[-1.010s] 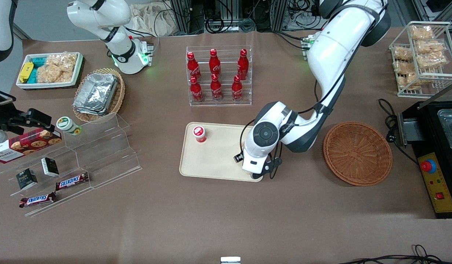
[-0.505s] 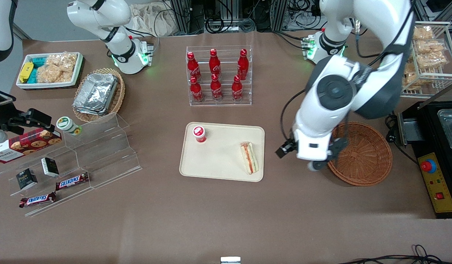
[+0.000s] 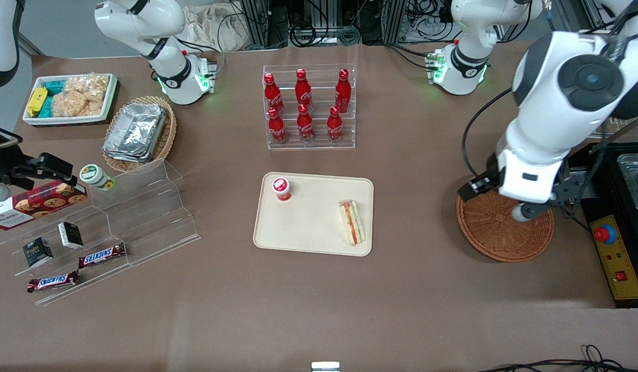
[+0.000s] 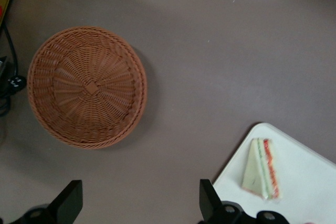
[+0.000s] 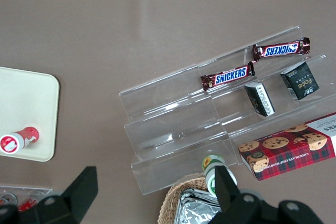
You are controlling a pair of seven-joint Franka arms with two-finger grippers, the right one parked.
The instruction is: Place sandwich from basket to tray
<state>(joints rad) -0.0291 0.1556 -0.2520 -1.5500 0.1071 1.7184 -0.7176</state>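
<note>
The sandwich (image 3: 352,222) lies on the cream tray (image 3: 308,227), near the tray's edge that faces the basket. It also shows in the left wrist view (image 4: 261,169) on a corner of the tray (image 4: 304,182). The reddish-brown wicker basket (image 3: 495,232) is empty and also shows in the left wrist view (image 4: 86,85). My left gripper (image 3: 528,206) hangs high above the basket. In the left wrist view the gripper (image 4: 139,203) is open and holds nothing.
A small red-capped bottle (image 3: 282,188) stands on the tray. A rack of red cola bottles (image 3: 308,106) stands farther from the camera. A black control box with a red button (image 3: 616,243) sits beside the basket. A clear stepped shelf (image 3: 138,206) lies toward the parked arm's end.
My left gripper let go of the sandwich on the tray, rose, and swung toward the working arm's end until it hung over the basket.
</note>
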